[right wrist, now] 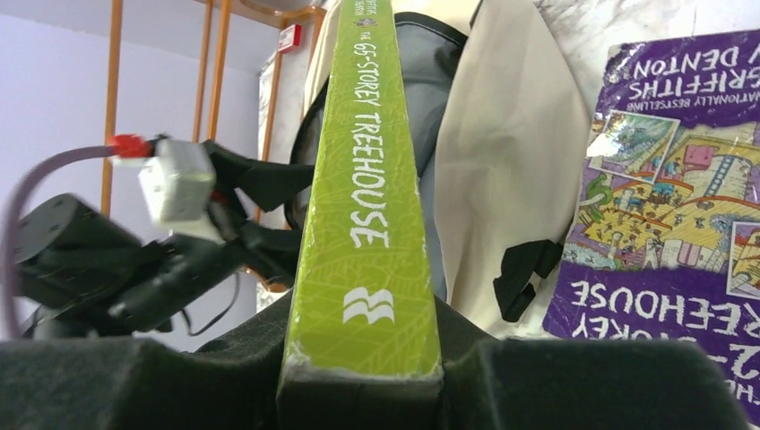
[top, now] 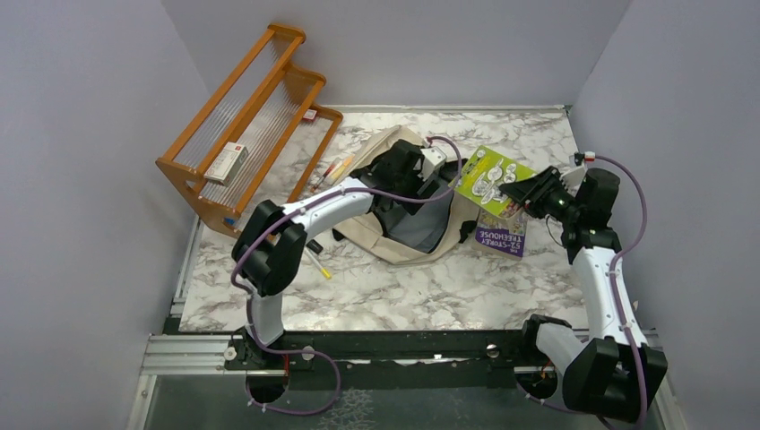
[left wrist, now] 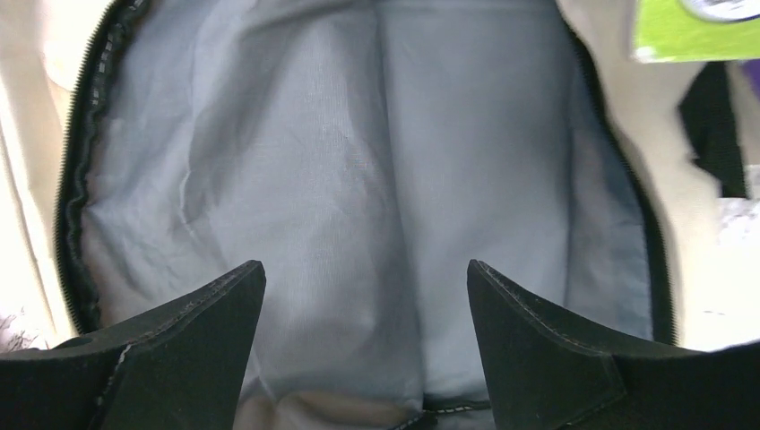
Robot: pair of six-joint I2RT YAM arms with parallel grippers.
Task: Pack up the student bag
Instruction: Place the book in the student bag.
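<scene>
Left gripper held spread at mouth of open student bag, green book pinched at spine by right gripper, purple book laid flat on surface beside bag.

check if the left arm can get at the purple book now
Probably not cleanly: the right hand holds the green book over part of the purple book, and the open left hand is at the student bag mouth.

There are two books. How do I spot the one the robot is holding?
Find the beige backpack in the middle. Just to its right, the right gripper holds up the green book. The only other one, the purple book, lies flat.
</scene>
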